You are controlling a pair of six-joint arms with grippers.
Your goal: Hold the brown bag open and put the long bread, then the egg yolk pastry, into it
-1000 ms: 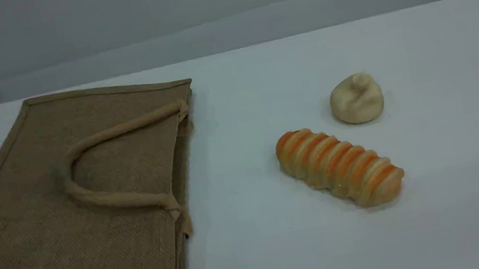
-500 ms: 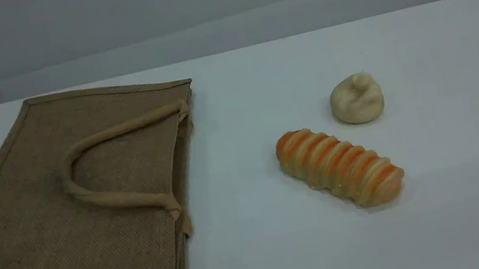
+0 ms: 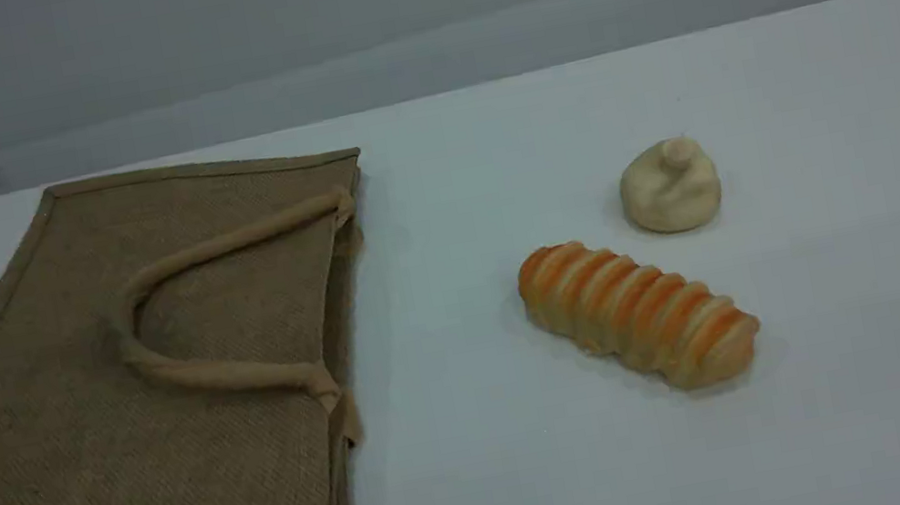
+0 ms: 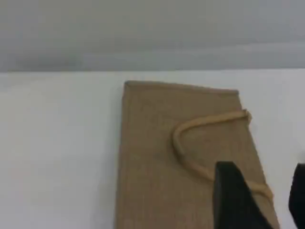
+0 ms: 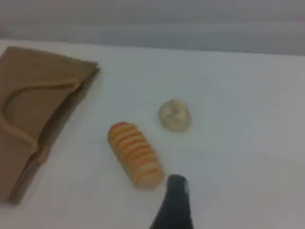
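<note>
The brown bag [image 3: 132, 392] lies flat on the left of the white table, its mouth facing right and a rope handle [image 3: 166, 270] resting on top. The long bread [image 3: 636, 312], striped orange and pale yellow, lies on the table right of the bag. The egg yolk pastry [image 3: 670, 186] sits just behind it. Neither arm shows in the scene view. In the left wrist view my left gripper [image 4: 263, 174] is high up and short of the bag [image 4: 157, 157], well away from its handle [image 4: 190, 152], jaws apart and empty. My right gripper [image 5: 177, 183] shows one dark fingertip, high above the table and well away from the bread [image 5: 136, 155] and pastry [image 5: 174, 114], holding nothing.
The white table [image 3: 877, 260] ends at a grey wall behind. Bare surface lies between the bag's mouth and the bread, and to the right of the pastry.
</note>
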